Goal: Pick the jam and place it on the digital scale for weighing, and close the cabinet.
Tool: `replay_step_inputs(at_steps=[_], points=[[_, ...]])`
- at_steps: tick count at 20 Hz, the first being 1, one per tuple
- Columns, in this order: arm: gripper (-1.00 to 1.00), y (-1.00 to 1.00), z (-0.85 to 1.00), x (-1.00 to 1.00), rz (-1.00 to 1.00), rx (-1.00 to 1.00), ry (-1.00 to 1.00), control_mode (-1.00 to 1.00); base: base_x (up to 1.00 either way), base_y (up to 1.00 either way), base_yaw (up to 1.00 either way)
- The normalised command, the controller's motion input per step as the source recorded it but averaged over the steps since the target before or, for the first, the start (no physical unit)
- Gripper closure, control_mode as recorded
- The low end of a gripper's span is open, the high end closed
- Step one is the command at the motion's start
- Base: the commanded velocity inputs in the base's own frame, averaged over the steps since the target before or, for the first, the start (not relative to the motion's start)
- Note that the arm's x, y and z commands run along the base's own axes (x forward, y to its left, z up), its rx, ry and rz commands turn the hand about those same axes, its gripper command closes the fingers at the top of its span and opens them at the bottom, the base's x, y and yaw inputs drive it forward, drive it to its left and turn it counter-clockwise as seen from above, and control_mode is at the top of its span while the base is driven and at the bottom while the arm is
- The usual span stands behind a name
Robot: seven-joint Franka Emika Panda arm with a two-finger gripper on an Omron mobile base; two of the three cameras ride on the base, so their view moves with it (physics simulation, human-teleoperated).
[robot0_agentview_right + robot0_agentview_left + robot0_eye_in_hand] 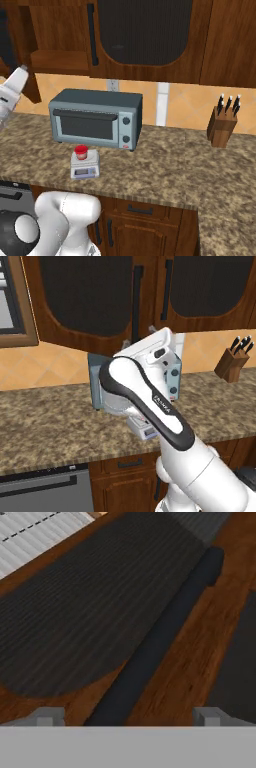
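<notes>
Jam (81, 151) sits on scale (84, 166) before toaster oven (95, 118). Gripper (129, 717) spread wide, close against cabinet (200, 647) handle (160, 637).

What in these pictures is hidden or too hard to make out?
- Digital scale: its display is too small to read in the right base view.
- Toaster oven: mostly hidden behind the arm in the left base view.
- Cabinet: the hand view sits so close that its edges are cut off.
- Claw: just the fingertips peek in.
</notes>
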Motion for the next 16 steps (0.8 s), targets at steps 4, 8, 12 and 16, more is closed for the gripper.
replay_step_inputs(at_steps=[4, 8, 12, 16], points=[[-1.0, 0.0, -0.07, 0.99, -0.1, 0.28, 0.26, -1.0, 0.0, 0.0, 0.0], [-1.0, -0.03, -0.04, 0.99, -0.09, 0.3, 0.26, -1.0, 0.0, 0.0, 0.0], [-1.0, -0.14, -0.07, 0.89, -0.01, 0.45, 0.26, -1.0, 0.0, 0.0, 0.0], [-1.0, -0.04, -0.12, 0.86, -0.04, 0.43, 0.19, -1.0, 0.0, 0.0, 0.0]])
